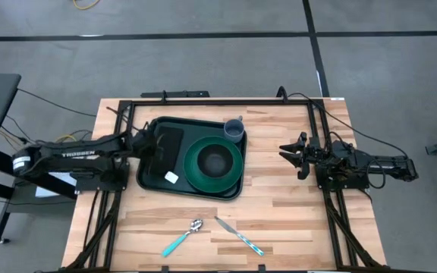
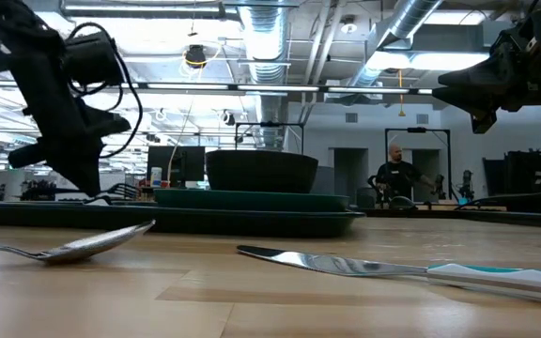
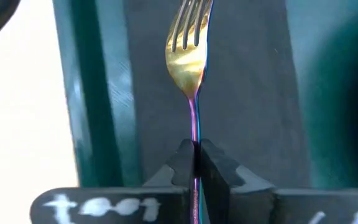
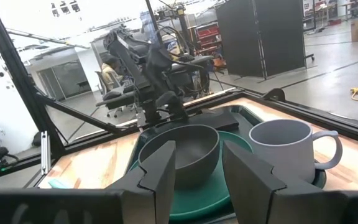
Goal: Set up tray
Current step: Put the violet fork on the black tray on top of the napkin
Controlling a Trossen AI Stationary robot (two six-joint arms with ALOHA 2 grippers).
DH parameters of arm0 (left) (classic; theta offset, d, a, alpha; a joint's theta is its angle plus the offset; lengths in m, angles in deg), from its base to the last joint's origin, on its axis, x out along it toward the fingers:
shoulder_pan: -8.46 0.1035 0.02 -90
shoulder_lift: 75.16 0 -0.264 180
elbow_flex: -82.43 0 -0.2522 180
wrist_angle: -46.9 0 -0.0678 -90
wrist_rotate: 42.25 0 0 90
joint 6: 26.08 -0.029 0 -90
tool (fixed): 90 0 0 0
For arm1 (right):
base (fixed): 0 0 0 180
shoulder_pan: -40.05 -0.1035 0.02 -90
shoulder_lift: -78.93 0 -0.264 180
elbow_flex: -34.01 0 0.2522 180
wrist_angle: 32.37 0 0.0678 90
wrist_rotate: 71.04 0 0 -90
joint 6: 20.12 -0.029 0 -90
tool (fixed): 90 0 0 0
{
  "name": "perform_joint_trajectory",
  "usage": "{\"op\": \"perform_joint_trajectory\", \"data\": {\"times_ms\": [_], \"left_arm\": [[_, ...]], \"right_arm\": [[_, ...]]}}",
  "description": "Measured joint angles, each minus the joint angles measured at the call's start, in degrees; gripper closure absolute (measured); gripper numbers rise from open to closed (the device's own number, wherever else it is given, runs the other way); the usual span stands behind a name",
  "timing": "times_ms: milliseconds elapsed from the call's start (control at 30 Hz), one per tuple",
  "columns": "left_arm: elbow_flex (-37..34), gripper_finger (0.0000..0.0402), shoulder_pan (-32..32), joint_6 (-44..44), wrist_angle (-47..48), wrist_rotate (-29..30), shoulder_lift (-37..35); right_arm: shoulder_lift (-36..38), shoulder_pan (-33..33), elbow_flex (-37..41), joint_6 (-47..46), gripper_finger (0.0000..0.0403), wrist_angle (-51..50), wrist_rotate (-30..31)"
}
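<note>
The dark green tray (image 1: 152,180) lies at the table's middle left. On it are a flat black rectangle (image 1: 170,145), a round green plate (image 1: 237,171) carrying a dark bowl (image 1: 215,161), and a grey mug (image 1: 234,130). My left gripper (image 1: 147,144) is over the tray's left end, above the black rectangle (image 3: 247,93), and is shut on a fork (image 3: 189,43) with gold tines. My right gripper (image 1: 288,154) stands open at the table's right, level, facing the mug (image 4: 284,149) and bowl (image 4: 188,149), with nothing between its fingers. My left gripper pinches the fork's thin iridescent handle (image 3: 194,132) between its two shut fingers. The fingers come from the table's left, slanting down, and stand across the handle. The fork sticks out ahead of the fingertips, tines (image 3: 188,25) foremost, over the black rectangle; whether it touches I cannot tell.
A spoon (image 1: 183,236) and a knife (image 1: 240,236), both with teal handles, lie on the bare wood near the front edge. A small white object (image 1: 171,177) sits on the tray's near left. A black frame (image 1: 203,101) borders the table. A person (image 2: 398,174) stands far behind.
</note>
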Motion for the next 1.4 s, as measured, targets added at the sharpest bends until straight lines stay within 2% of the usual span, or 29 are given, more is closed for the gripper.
{"op": "perform_joint_trajectory", "data": {"times_ms": [233,467,900,1400], "left_arm": [[0.0,0.0401,7.6,-9.2,-0.4,-0.4,0.2],[0.0,0.0401,11.3,-14.7,-3.0,-2.3,3.1],[0.1,0.0401,12.3,-14.9,-12.0,-5.9,13.6],[0.1,0.0391,12.3,-11.7,-12.4,-5.0,13.8]], "right_arm": [[0.0,0.0,0.0,0.0,0.028,0.0,0.0],[0.0,0.0,0.0,0.0,0.028,0.0,0.0],[0.0,0.0,0.0,0.0,0.028,0.0,0.0],[0.0,0.0,0.0,0.0,0.028,0.0,0.0]]}}
